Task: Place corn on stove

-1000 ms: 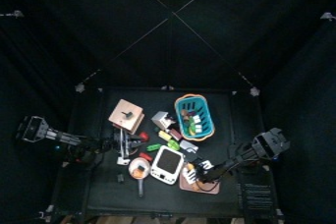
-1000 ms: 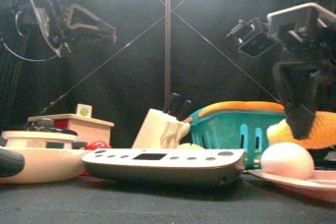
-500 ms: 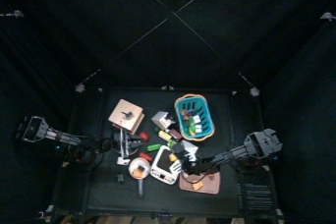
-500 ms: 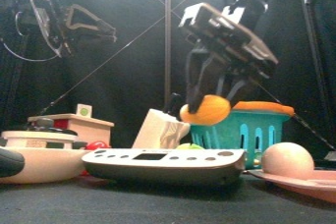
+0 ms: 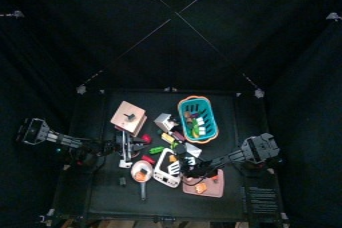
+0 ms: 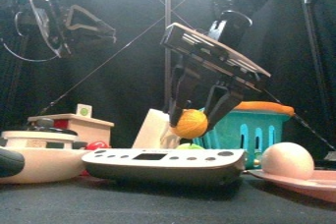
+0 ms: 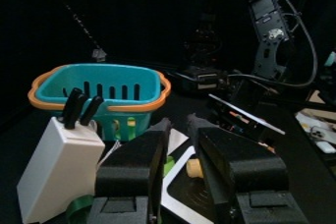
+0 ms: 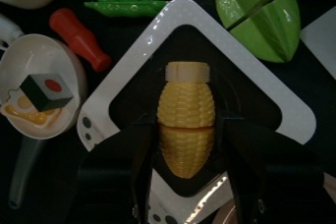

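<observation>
Crowded table middle, open back

The teal basket [image 5: 197,118], knife block [image 6: 160,130] and stove [image 6: 164,162] stand close together; bare table [image 5: 147,97] lies behind them.

A: What changed over the last second?

B: Right arm swung across from the pink plate [image 6: 305,180] side. Its fingers [image 6: 197,102] now hang over the middle of the clutter, above the white stove [image 6: 164,164].

A: Corn?

B: The corn [image 8: 184,116] went with it, clamped lengthwise between the fingers. In the front view it was beside the egg [image 6: 286,159]; now it sits in front of the teal basket [image 6: 257,128] and next to the knife block [image 6: 159,130].

A: Under the fingers now?

B: The stove; around it, a pan with a sushi piece [image 8: 43,88], a red bottle [image 8: 82,37], green vegetables.

A: Top view?

B: Same story, right fingers [image 5: 187,162] pulled in toward the centre.
</observation>
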Action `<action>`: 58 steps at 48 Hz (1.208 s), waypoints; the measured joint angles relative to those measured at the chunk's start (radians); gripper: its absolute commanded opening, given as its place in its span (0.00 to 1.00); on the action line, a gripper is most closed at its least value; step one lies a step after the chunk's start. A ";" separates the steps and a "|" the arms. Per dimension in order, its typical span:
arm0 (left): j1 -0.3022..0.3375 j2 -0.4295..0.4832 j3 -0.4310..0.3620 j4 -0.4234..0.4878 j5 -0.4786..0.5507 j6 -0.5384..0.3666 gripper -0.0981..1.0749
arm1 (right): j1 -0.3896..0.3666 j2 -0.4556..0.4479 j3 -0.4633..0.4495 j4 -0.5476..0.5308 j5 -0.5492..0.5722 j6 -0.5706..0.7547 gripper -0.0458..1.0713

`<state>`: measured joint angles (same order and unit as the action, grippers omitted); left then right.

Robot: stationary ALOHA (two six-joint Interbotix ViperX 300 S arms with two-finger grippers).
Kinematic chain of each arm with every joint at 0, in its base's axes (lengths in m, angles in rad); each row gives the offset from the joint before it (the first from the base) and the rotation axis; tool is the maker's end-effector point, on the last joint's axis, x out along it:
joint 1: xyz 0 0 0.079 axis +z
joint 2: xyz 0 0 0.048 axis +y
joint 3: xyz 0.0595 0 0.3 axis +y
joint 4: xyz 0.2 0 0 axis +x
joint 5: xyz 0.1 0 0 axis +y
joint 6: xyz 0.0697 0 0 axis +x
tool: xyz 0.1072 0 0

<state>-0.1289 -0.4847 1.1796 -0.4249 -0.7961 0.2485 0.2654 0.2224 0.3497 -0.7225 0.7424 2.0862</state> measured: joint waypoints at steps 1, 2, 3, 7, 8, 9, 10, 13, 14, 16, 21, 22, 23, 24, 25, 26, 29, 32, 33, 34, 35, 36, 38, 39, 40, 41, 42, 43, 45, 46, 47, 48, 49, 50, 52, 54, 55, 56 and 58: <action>0.000 0.000 0.000 -0.002 0.000 0.000 0.65 | 0.000 0.002 0.000 -0.003 0.000 0.011 0.51; 0.000 0.000 0.000 0.000 0.000 -0.002 0.65 | 0.002 0.005 0.000 -0.005 0.000 0.023 0.51; 0.000 0.000 0.000 0.000 0.000 0.000 0.65 | 0.000 0.006 0.000 -0.006 0.000 0.032 0.51; 0.000 0.000 0.000 0.000 0.000 0.000 0.65 | 0.002 0.015 -0.002 -0.018 0.000 0.066 0.51; 0.000 0.000 0.000 0.000 0.000 0.000 0.65 | 0.000 0.017 -0.003 -0.021 -0.002 0.074 0.52; 0.000 0.000 0.000 0.000 0.000 -0.002 0.65 | 0.002 0.018 -0.003 -0.023 -0.002 0.080 0.52; 0.000 0.000 0.000 0.000 0.000 0.000 0.65 | 0.002 0.021 -0.006 -0.026 -0.003 0.086 0.52; 0.000 0.000 0.000 0.000 0.000 0.000 0.65 | 0.003 0.026 -0.008 -0.032 -0.005 0.103 0.54; 0.000 0.000 -0.002 0.000 0.000 -0.002 0.65 | 0.003 0.029 -0.009 -0.034 -0.005 0.109 0.55; -0.002 0.000 -0.002 0.000 0.000 -0.002 0.65 | 0.005 0.035 -0.011 -0.038 -0.005 0.123 0.58; 0.000 0.000 0.000 0.000 0.000 0.000 0.65 | 0.005 0.046 -0.015 -0.048 -0.005 0.147 0.66; -0.002 0.000 0.000 0.000 0.000 -0.002 0.65 | 0.005 0.048 -0.017 -0.049 -0.005 0.149 0.68; 0.000 0.000 0.000 0.000 0.000 -0.002 0.65 | 0.005 0.049 -0.017 -0.051 -0.005 0.149 0.69; -0.002 0.000 0.000 0.000 0.000 -0.002 0.65 | 0.005 0.051 -0.017 -0.051 -0.005 0.150 0.72; -0.002 0.000 0.000 0.000 0.000 0.000 0.65 | 0.005 0.052 -0.018 -0.052 -0.005 0.150 0.73; -0.002 0.000 0.000 0.000 0.000 0.000 0.65 | 0.005 0.052 -0.020 -0.052 -0.005 0.150 0.75; -0.002 0.000 -0.002 0.000 0.000 0.000 0.65 | 0.006 0.057 -0.021 -0.054 -0.005 0.152 0.79; -0.002 0.000 -0.002 -0.002 0.000 -0.002 0.65 | 0.005 0.058 -0.021 -0.054 -0.008 0.152 0.83; -0.002 0.000 0.000 0.000 0.000 -0.002 0.65 | 0.005 0.058 -0.025 -0.054 -0.008 0.152 0.84; -0.002 0.000 -0.002 0.000 0.000 0.000 0.65 | 0.005 0.058 -0.025 -0.054 -0.008 0.150 0.85; -0.002 0.000 0.000 0.000 0.000 -0.002 0.65 | 0.006 0.058 -0.026 -0.054 -0.008 0.152 0.86; -0.002 0.000 -0.002 0.000 0.000 0.000 0.65 | 0.006 0.058 -0.026 -0.054 -0.008 0.152 0.87; -0.002 0.000 0.000 0.000 0.000 0.000 0.65 | 0.006 0.058 -0.029 -0.057 -0.005 0.149 0.87; -0.002 0.000 0.000 0.000 0.000 0.000 0.65 | 0.005 0.058 -0.029 -0.058 -0.005 0.149 0.88; -0.002 0.000 0.000 0.000 0.000 -0.002 0.65 | 0.006 0.058 -0.031 -0.060 -0.005 0.149 0.88; -0.002 0.000 0.000 0.000 0.000 -0.002 0.65 | 0.006 0.058 -0.032 -0.060 -0.005 0.150 0.88; -0.002 0.000 0.000 0.000 0.000 -0.002 0.65 | 0.006 0.058 -0.032 -0.061 -0.005 0.149 0.88; -0.002 0.000 -0.002 0.000 0.000 0.000 0.65 | 0.006 0.058 -0.032 -0.063 -0.005 0.149 0.88; -0.002 0.000 0.000 0.000 0.000 -0.002 0.65 | 0.006 0.058 -0.034 -0.063 -0.003 0.149 0.88; -0.002 0.000 0.000 0.000 0.000 -0.002 0.65 | 0.006 0.058 -0.034 -0.063 -0.002 0.149 0.88; -0.002 0.002 0.000 0.000 0.000 0.000 0.65 | 0.006 0.058 -0.034 -0.063 -0.002 0.149 0.88; -0.002 0.000 0.000 0.000 0.000 0.000 0.65 | 0.008 0.058 -0.035 -0.063 -0.002 0.147 0.88; -0.002 0.000 0.000 0.000 0.000 0.000 0.65 | 0.008 0.058 -0.037 -0.064 0.000 0.147 0.88; -0.002 0.000 0.000 0.000 0.000 -0.002 0.65 | 0.008 0.058 -0.037 -0.063 0.000 0.147 0.88; -0.002 0.000 0.000 0.000 0.000 0.000 0.65 | 0.009 0.058 -0.037 -0.063 0.002 0.147 0.88; -0.002 0.002 0.000 0.000 0.000 0.000 0.65 | 0.011 0.058 -0.040 -0.063 0.000 0.146 0.88; -0.002 0.000 0.000 0.000 0.000 -0.002 0.65 | 0.012 0.058 -0.040 -0.063 0.002 0.147 0.88; -0.002 0.000 0.000 0.000 0.000 0.000 0.65 | 0.012 0.058 -0.041 -0.063 0.002 0.147 0.88; -0.002 0.000 0.000 0.000 0.000 0.000 0.65 | 0.015 0.058 -0.044 -0.063 0.002 0.147 0.88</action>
<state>-0.1304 -0.4847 1.1796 -0.4249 -0.7961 0.2485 0.2807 0.2807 0.3053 -0.7854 0.7440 2.2335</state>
